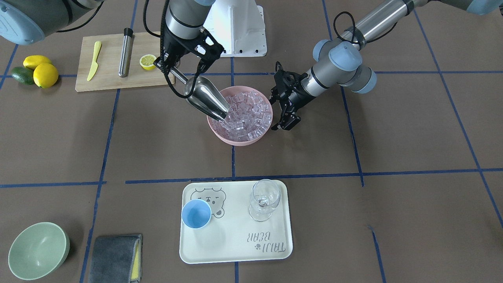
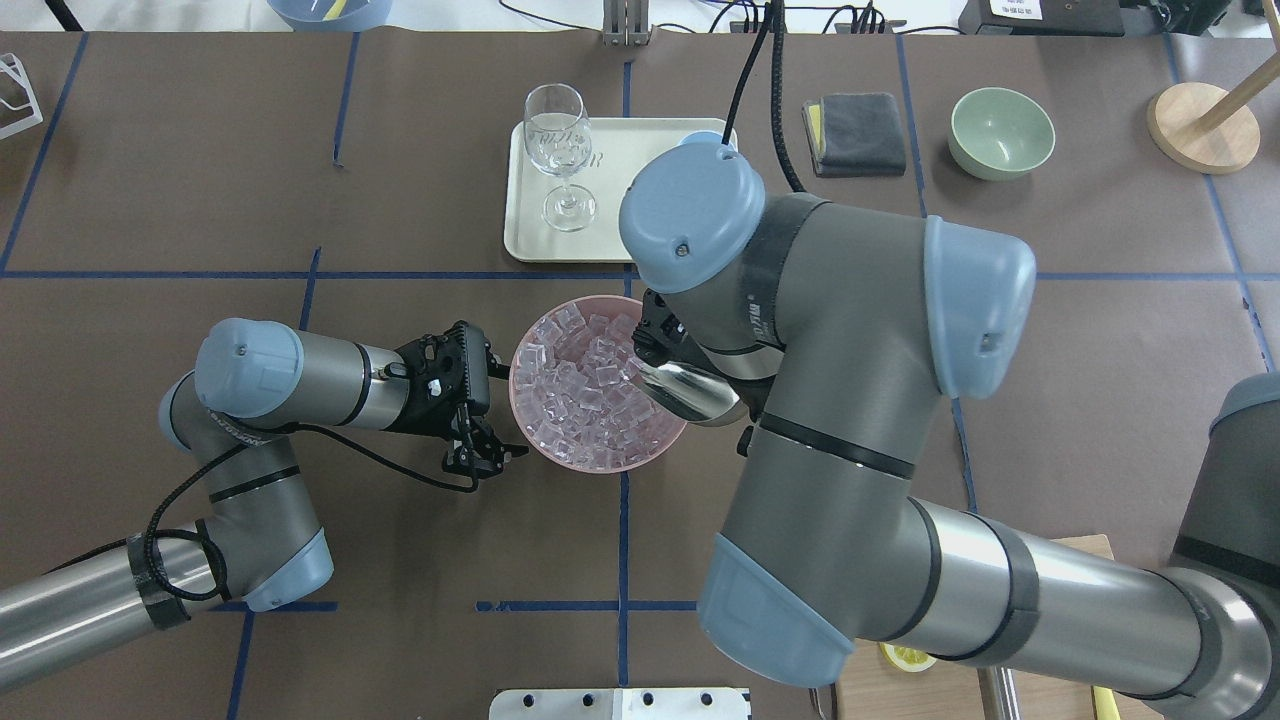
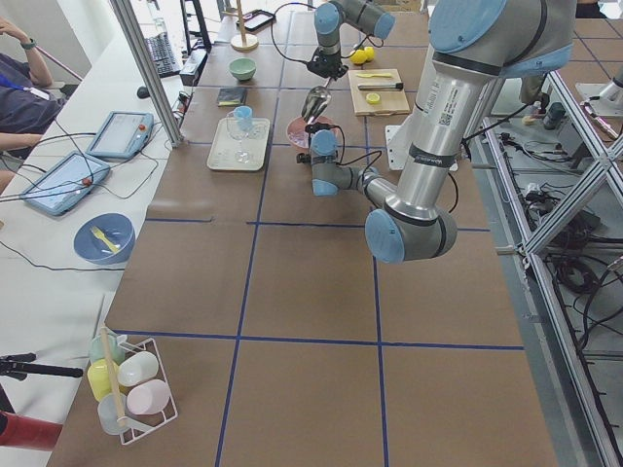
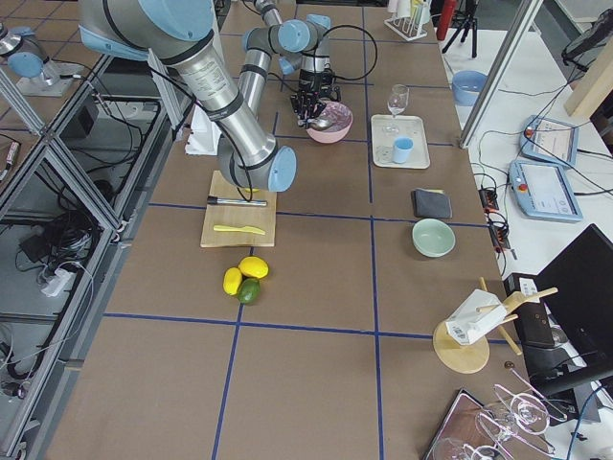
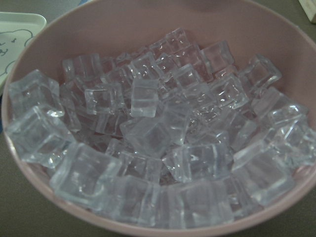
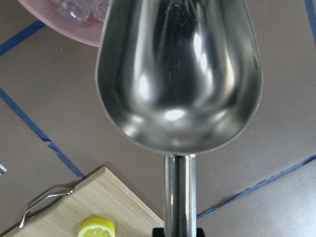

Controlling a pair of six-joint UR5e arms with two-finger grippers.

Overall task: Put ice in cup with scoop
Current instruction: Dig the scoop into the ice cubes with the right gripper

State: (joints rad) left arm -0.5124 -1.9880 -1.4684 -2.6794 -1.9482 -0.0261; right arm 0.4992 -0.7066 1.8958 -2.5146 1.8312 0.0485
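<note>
Brown taped table. Gripped scoop by handle in clamped right gripper, mouth tipped toward ice in bowl for digging. Held left gripper beside bowl, jaws apart, empty. Found cup empty on tray, well apart.

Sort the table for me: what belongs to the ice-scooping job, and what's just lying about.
Job: scoop held in the right gripper; ice; pink bowl holding it; light-blue cup on the tray.

Lying about: stemmed glass; green bowl; grey cloth; cutting board with yellow knife, steel tube, half lemon; lemons; avocado.
</note>
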